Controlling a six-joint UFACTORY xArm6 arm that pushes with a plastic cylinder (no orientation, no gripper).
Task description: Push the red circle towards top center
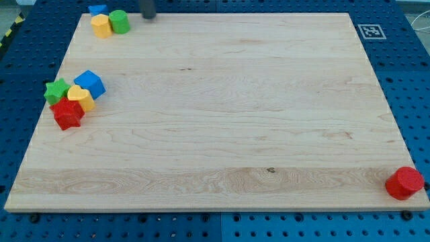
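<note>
**Red circle way off in the bottom right corner**

So the red circle is parked at the view's bottom right, close to the right edge of the wooden board, fully on it. Between it and the top center it's just bare wood, loads of room.

Everything else hugs the left side. Near the left edge: green star, yellow heart, blue cube and a red star, all bunched up touching. Top left corner has a small blue block, a yellow block and a green cylinder packed together.

My tip is at the top edge, just right of the green cylinder, well apart from the red circle. No claw here, just a rod, touching no block.

There's a marker tag in the top right corner.
</note>
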